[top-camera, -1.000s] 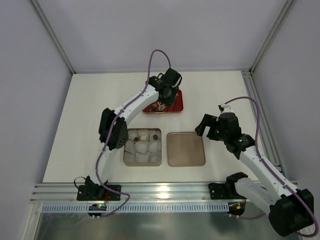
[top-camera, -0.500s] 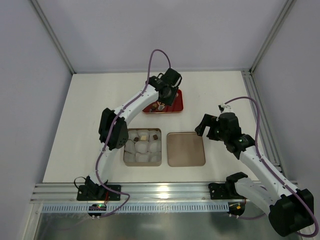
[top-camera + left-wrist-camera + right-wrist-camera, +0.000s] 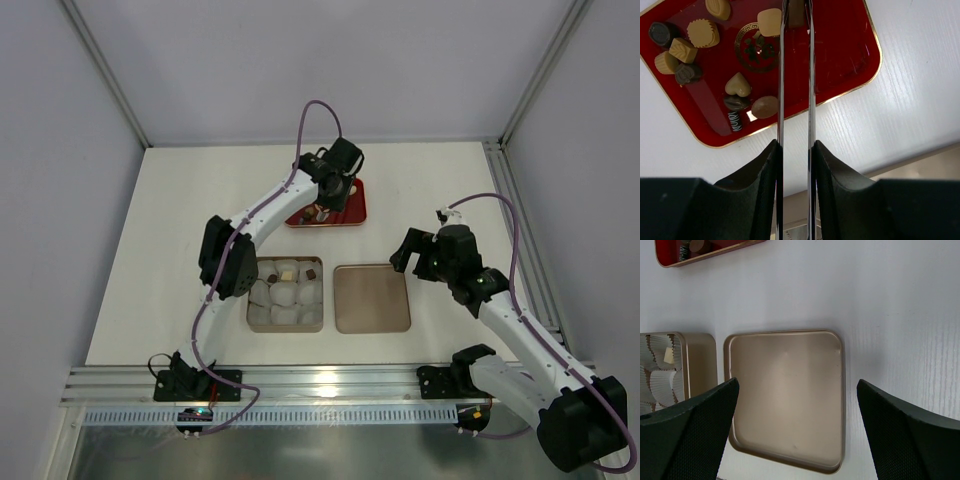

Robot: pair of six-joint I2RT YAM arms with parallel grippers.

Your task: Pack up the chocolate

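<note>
Picking step: the left pincer (image 3: pixel 796 11) narrows on one piece of chocolate (image 3: pixel 703 32) on the red tray (image 3: pixel 840 50) toward the bench's far edge, though I cannot tell if it is pinched. Next, lift it toward the tin (image 3: pixel 285 326). The right pincer (image 3: pixel 797 385) is spread wide.

In the top view the left arm (image 3: pixel 265 205) arcs across centre-left, with the left gripper (image 3: pixel 333 192) over the tray (image 3: pixel 360 207) at upper centre. Chocolates (image 3: pixel 700 45) crowd the tray's left half in the left wrist view, and its right half is bare. Tin (image 3: pixel 285 329) and lid (image 3: pixel 372 298) sit at centre with a narrow gap between them. The right gripper (image 3: pixel 418 255) hangs just right of the lid. The table (image 3: pixel 150 230) is bare at far left and upper right.
</note>
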